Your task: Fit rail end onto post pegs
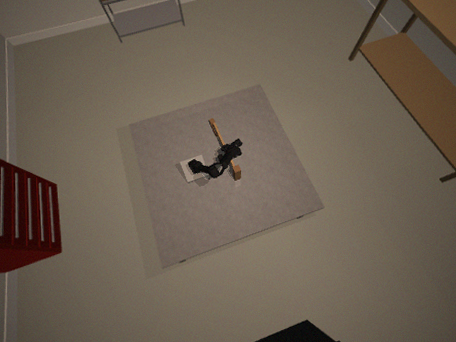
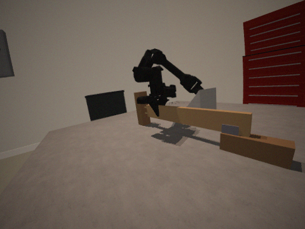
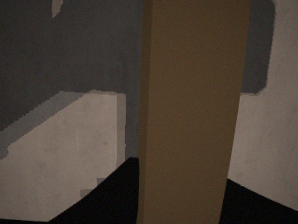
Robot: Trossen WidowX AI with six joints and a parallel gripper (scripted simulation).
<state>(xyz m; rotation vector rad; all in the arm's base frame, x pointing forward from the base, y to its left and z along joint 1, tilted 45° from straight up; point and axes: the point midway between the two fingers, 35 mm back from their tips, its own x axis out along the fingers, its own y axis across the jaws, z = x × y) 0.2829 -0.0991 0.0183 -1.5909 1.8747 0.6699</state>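
Observation:
The long wooden rail (image 1: 222,138) (image 2: 206,119) (image 3: 193,96) runs from the low footboard block (image 2: 257,147) (image 1: 212,124) to the short post (image 2: 141,109) (image 1: 237,174). Its far end sits in the grey bracket (image 2: 230,129). Its near end is raised off the table and stands right at the post's peg face. Short peg stubs (image 2: 145,111) show in a narrow gap there. I cannot tell whether the end touches the post. My gripper (image 2: 155,108) (image 1: 230,152) is shut on the rail near its post end. In the wrist view the rail fills the middle and the dark fingertips show at the bottom on either side of it.
The arm's base stands on a white plate (image 1: 187,173) beside the rail, seen as a grey slab (image 2: 206,98) behind it. Off the table are a red cabinet (image 2: 274,60) (image 1: 19,213), a black box (image 2: 106,105) and wooden shelving (image 1: 420,94).

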